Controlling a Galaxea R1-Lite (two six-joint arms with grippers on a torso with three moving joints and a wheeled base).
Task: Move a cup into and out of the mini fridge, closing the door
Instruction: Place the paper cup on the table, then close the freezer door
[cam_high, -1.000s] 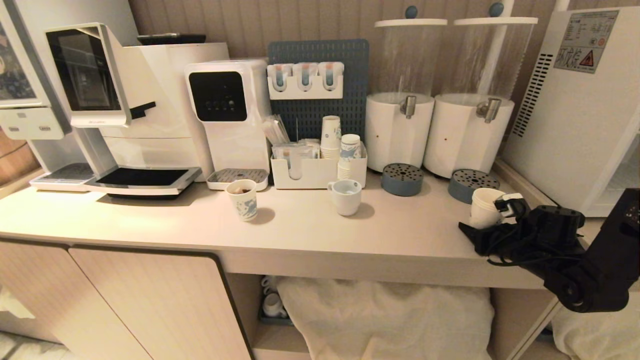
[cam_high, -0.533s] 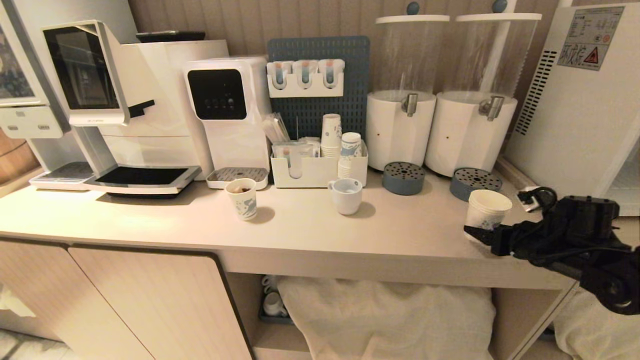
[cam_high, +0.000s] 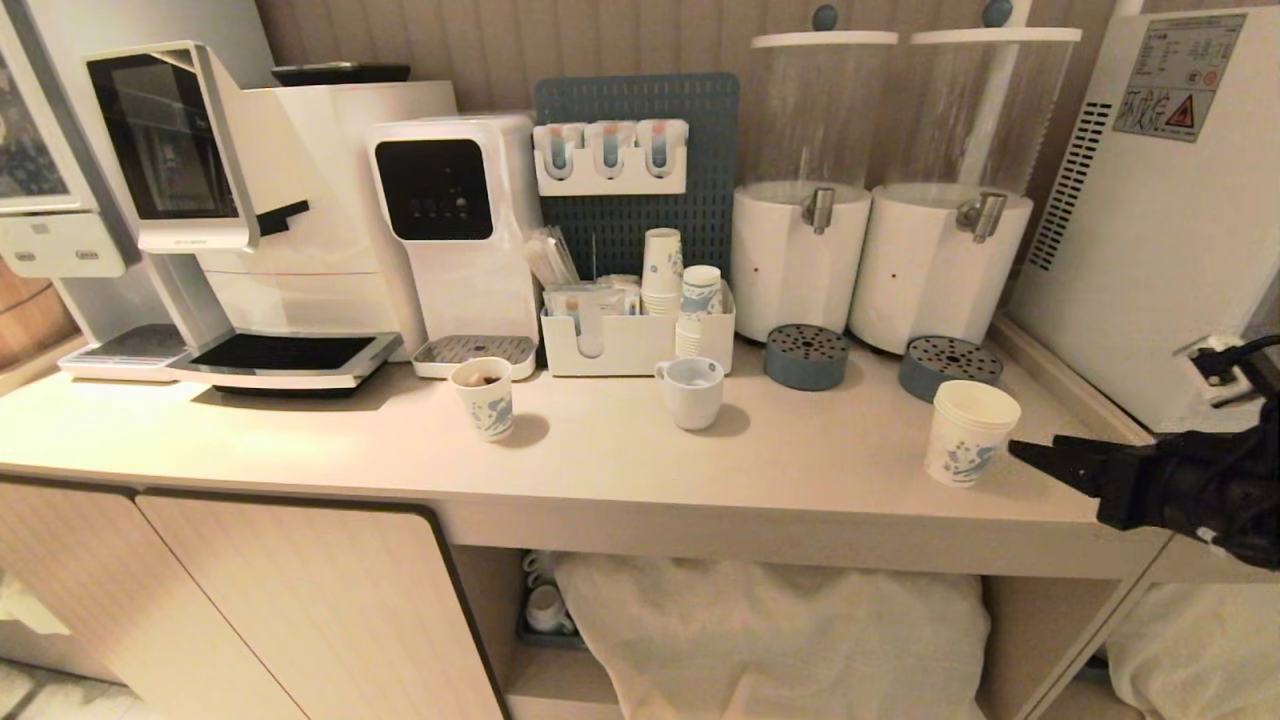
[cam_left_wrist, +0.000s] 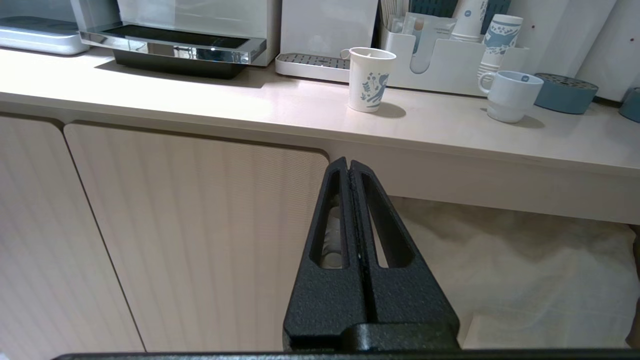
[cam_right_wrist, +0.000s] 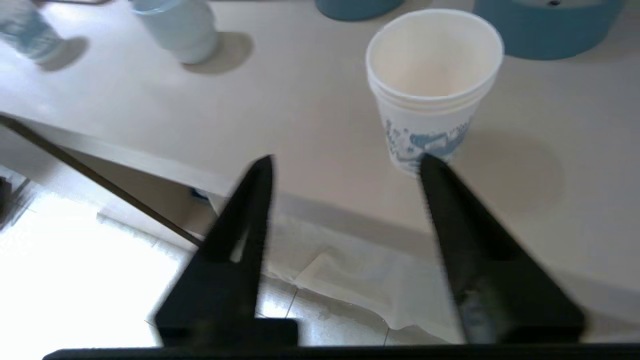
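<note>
The cup (cam_high: 968, 432), white paper with blue print and layered rims, stands upright on the counter's right end, near the front edge. My right gripper (cam_high: 1040, 458) is open just to the right of it, apart from it, and points at it. In the right wrist view the cup (cam_right_wrist: 434, 85) sits beyond the fingertips (cam_right_wrist: 430, 167), and nothing is between the open right gripper (cam_right_wrist: 347, 165). The mini fridge (cam_high: 1150, 220) fills the far right, showing its side vents and warning sticker; its door is cut off by the frame edge. My left gripper (cam_left_wrist: 348, 165) is shut and parked below the counter.
A short blue-printed cup (cam_high: 484, 398) and a white mug (cam_high: 690, 392) stand mid-counter. Two blue drip trays (cam_high: 805, 356) sit under the drink dispensers (cam_high: 798, 250), one tray just behind the cup. An organizer (cam_high: 640, 345) and coffee machines (cam_high: 270, 200) line the back.
My right gripper was around the cup a second ago. It has let go and drawn back to the right, and the cup stands alone on the counter. The left arm has not moved.
</note>
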